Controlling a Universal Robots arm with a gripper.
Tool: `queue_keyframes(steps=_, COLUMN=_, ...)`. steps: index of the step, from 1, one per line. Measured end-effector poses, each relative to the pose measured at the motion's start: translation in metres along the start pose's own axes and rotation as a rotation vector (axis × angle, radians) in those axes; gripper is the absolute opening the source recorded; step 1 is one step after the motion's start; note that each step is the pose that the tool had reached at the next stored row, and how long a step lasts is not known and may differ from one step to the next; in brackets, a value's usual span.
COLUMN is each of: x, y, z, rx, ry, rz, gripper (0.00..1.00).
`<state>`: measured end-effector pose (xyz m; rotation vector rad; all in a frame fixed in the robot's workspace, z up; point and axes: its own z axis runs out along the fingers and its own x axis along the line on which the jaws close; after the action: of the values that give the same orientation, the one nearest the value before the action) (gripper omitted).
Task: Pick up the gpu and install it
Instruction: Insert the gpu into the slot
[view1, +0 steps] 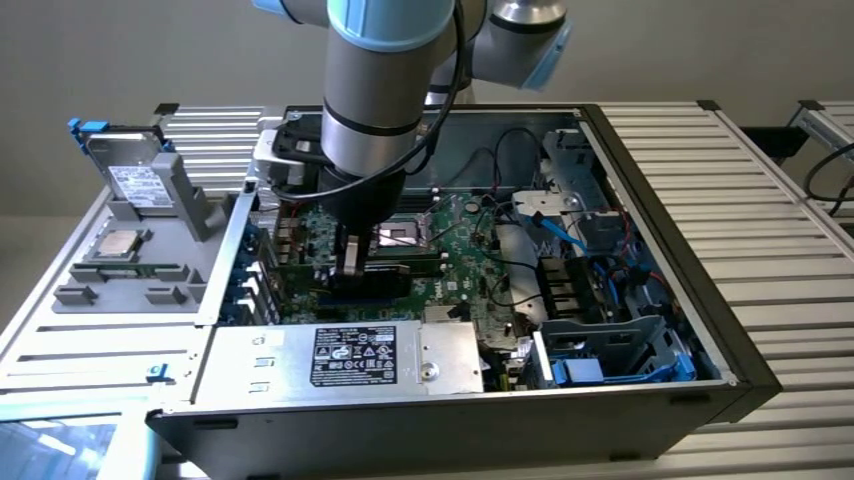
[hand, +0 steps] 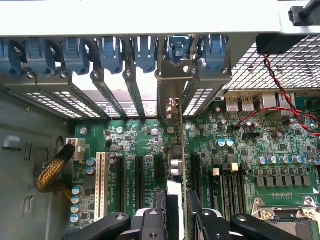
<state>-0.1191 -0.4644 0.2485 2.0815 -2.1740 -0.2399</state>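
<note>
My gripper (view1: 352, 262) hangs inside the open computer case (view1: 747, 330), low over the green motherboard (view1: 454, 262), near the case wall on the exterior view's left. It is shut on the gpu (view1: 358, 290), which stands on edge between the fingers. In the wrist view my gripper (hand: 177, 222) clamps the gpu (hand: 176, 155), seen edge-on as a thin green board. Its metal end bracket (hand: 170, 82) sits in the row of rear slot covers (hand: 107, 97). The card lines up along the black expansion slots (hand: 137, 182); I cannot tell whether it is fully seated.
Blue slot latches (hand: 107, 52) line the case's rear wall. A power supply (view1: 360, 358) fills the near corner, with drive cages (view1: 614, 350) and cables at the exterior view's right. Outside the case, a grey tray (view1: 67, 300) holds a hard drive (view1: 134, 180), a CPU (view1: 118, 242) and a RAM stick (view1: 127, 270).
</note>
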Motion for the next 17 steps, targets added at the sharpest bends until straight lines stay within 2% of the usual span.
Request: queue_keyframes(steps=17, x=0.0000, y=-0.0004, z=0.0018, rx=0.0000, ry=0.0001, rz=0.000, gripper=0.28)
